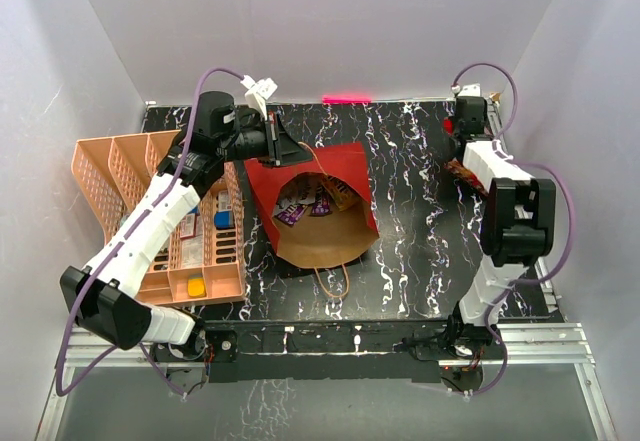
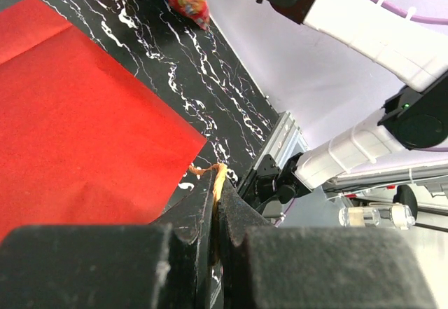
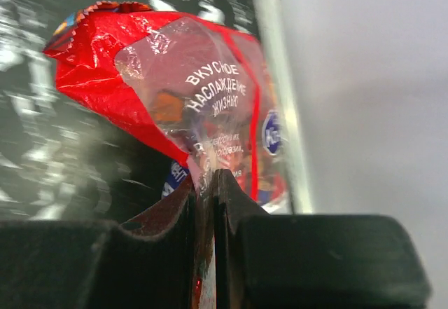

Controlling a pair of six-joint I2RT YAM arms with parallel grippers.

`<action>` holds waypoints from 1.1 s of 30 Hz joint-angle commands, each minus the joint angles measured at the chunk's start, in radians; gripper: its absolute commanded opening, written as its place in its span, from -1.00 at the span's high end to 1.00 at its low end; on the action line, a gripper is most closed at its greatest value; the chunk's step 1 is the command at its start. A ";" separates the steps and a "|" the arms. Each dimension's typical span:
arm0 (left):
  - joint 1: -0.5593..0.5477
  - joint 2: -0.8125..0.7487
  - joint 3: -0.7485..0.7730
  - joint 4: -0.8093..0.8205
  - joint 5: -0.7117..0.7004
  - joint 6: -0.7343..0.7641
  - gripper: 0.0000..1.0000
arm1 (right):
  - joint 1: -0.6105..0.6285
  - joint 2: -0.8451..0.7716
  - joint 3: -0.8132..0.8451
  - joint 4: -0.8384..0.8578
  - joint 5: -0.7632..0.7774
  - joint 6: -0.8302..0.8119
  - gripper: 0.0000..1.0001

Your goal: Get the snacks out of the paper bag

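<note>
The paper bag (image 1: 350, 166) sits mid-table (image 1: 420, 261), its mouth open toward the arms. Several snacks (image 1: 315, 201) lie inside against the brown lining. The left claw (image 2: 215, 197) is pressed together on a thin brown cord (image 2: 210, 170) at the bag's red edge. The right claw (image 3: 210, 183), at the table's far right, pinches a red packet (image 3: 189, 99) by its seam, well apart from the bag. A peach tray (image 1: 100, 171) lies left of the bag.

Paper bag (image 1: 335, 241) lies central on table (image 1: 400, 261), snacks (image 1: 310, 201) in it; tray (image 1: 95, 161) at its 9 o'clock, one snack packet (image 1: 462, 173) at 3 o'clock.
</note>
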 commanded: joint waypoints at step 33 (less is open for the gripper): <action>-0.008 -0.006 -0.036 0.115 0.026 -0.085 1.00 | 0.051 -1.059 -0.856 0.084 -0.991 0.906 -0.97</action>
